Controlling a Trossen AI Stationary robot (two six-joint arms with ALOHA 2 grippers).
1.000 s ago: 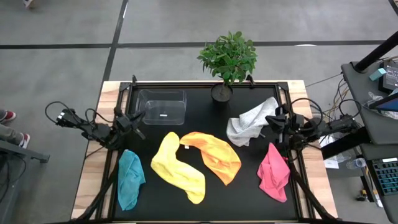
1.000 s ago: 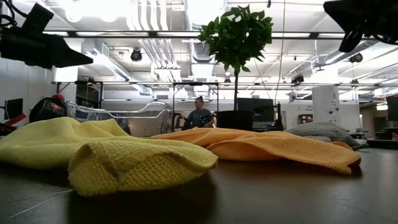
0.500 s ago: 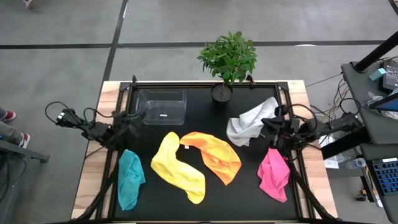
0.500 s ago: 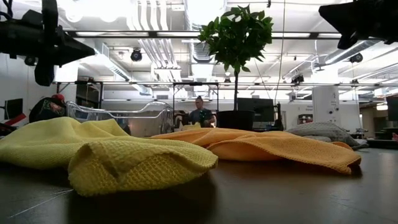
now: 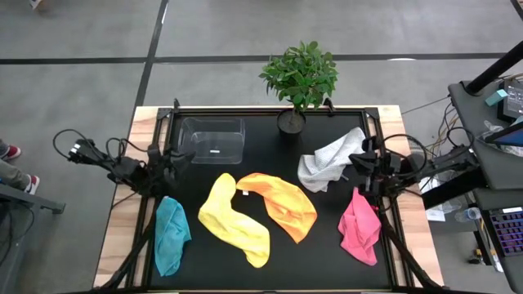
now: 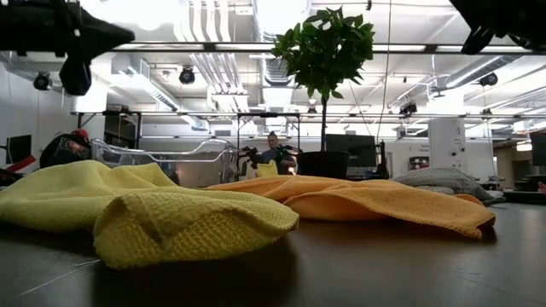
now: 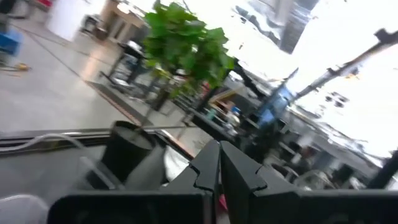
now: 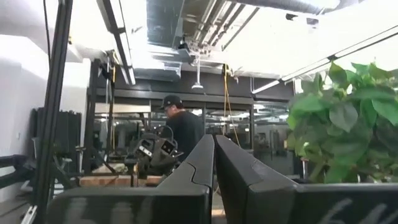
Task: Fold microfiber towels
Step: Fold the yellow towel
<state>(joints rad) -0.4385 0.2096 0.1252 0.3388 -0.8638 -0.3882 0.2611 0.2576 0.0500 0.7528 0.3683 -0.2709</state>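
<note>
You are at the very start: none of the five microfiber towels looks folded, and neither arm has hold of anything. The left gripper (image 5: 181,155) hangs over the left side of the tabletop (image 5: 270,253), between the clear plastic box (image 5: 213,138) and the teal towel (image 5: 171,235), its jaws pressed together on nothing, as the left wrist view shows. The right gripper (image 5: 356,158) hangs at the right side, jaws likewise closed and empty, just beside the white-grey towel (image 5: 329,160) and above the pink towel (image 5: 359,228). The yellow towel (image 5: 233,219) and the orange towel (image 5: 282,205) lie crumpled mid-table, touching or slightly overlapping where their upper ends meet; the teal one is a narrow rumpled strip near the front left corner, and the pink one is bunched near the front right. By my reading, your next move is to pick one towel and open the jaws before coming down. Each arm has a towel close by: teal for the left, pink or white-grey for the right. Every cloth is wadded, so expect to pull it flat by two corners before any fold will hold. Keep clear of the potted plant (image 5: 299,77) at the back edge.
</note>
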